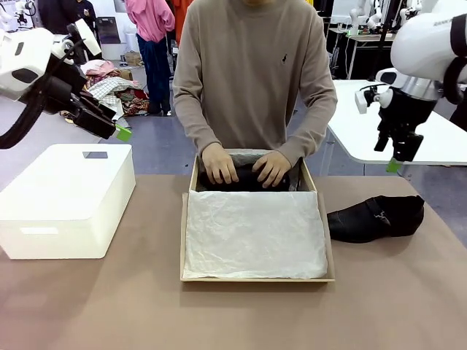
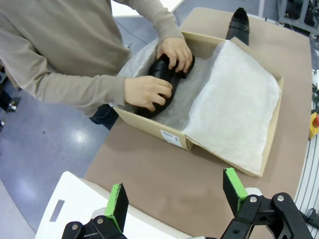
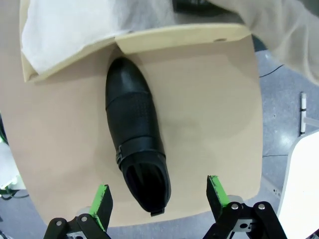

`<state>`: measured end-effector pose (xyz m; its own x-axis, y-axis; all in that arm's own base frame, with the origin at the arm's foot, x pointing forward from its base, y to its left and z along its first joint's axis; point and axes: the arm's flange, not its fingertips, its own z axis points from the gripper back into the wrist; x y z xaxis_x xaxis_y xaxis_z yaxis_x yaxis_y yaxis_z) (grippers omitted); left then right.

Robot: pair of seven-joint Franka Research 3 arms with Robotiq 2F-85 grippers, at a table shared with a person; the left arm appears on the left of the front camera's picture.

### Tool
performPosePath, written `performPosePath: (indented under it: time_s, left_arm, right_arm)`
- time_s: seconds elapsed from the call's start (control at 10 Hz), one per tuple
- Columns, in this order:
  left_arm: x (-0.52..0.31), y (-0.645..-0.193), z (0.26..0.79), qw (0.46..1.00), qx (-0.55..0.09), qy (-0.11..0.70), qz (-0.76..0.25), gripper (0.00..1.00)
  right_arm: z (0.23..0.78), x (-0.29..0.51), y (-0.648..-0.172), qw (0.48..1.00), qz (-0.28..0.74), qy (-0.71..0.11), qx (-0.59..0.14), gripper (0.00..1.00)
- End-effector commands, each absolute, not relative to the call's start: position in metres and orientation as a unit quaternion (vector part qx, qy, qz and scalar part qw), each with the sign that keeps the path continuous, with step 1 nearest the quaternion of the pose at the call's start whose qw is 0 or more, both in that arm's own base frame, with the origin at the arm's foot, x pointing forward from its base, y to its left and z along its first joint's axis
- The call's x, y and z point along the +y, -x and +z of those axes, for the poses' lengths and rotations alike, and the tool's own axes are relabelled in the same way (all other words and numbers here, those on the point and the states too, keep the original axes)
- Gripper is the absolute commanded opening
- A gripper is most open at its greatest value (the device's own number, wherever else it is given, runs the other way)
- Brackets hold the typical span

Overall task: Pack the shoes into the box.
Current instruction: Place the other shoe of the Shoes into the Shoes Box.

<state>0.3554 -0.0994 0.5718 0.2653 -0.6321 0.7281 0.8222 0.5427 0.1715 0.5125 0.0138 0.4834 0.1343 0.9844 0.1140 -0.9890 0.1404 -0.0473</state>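
The left gripper (image 2: 174, 191) is held spread above the container (image 1: 66, 197); the right gripper (image 3: 159, 191), also spread, above a shoe (image 3: 134, 134) lying right of the box (image 2: 149, 125). The other shoe (image 2: 162, 74) is held in the box's far end by a person's hands (image 2: 148, 92).

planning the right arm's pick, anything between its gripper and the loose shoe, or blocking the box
Nothing visible between the open right gripper and the loose shoe. In the box, the person's hands hold the other shoe at its far end.
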Motion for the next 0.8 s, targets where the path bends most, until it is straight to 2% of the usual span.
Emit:
performPosePath:
  time_s: [0.0, 0.4, 0.7]
  left_arm:
    - [-0.098, -0.356, 0.571, 0.780, -0.394, 0.129, -0.468, 1.00]
    - [-0.098, -0.356, 0.571, 0.780, -0.394, 0.129, -0.468, 1.00]
    - [-0.098, -0.356, 0.571, 0.780, -0.394, 0.129, -0.468, 1.00]
  right_arm:
    - [0.473, 0.001, -0.504, 0.744, 0.665, 0.005, -0.060, 1.00]
    - [0.450, -0.013, -0.506, 0.749, 0.660, 0.015, -0.053, 1.00]
    - [0.454, -0.009, -0.507, 0.755, 0.654, 0.008, -0.047, 1.00]
